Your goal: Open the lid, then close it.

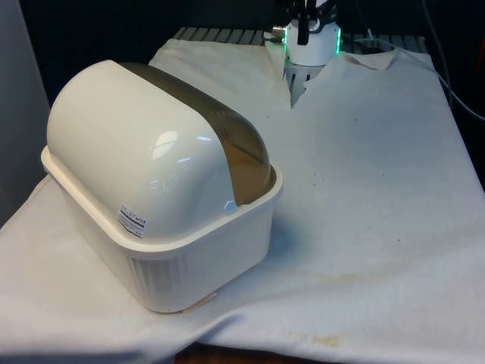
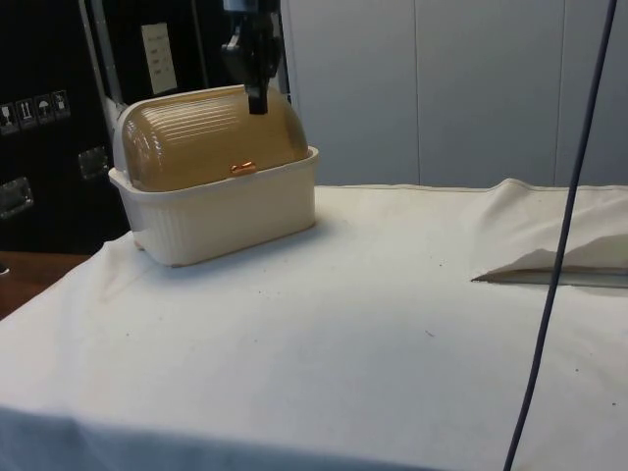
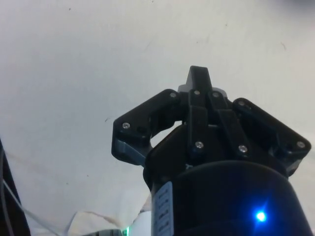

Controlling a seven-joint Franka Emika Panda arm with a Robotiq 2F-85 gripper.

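Gripper (image 2: pixel 257 98) hangs above the bread box (image 2: pixel 218 182) in the side view, fingers pointing straight down, tips at about the level of the lid's crown — can't tell if they touch it. Wrist view has the gripper (image 3: pixel 199 78) over bare white cloth (image 3: pixel 74 73), fingers pressed together into one narrow point, clenched, nothing between them.

Bread box (image 1: pixel 163 197) sits near the front view's left edge of the table, back turned toward that cam. Base is a cream plastic tub w/ fine vertical ribs on the walls and a thick rolled rim. Rear shell is glossy cream, rounded like a dome, small printed label low on it. Lid (image 2: pixel 211 137) is translucent amber-brown plastic w/ horizontal ribbing, curved roll-top shape, fully down to the rim — shut. Small copper-coloured handle (image 2: pixel 242 168) at the lid's lower edge. Contents not readable through the lid.

Cloth is wrinkled, w/ folds.
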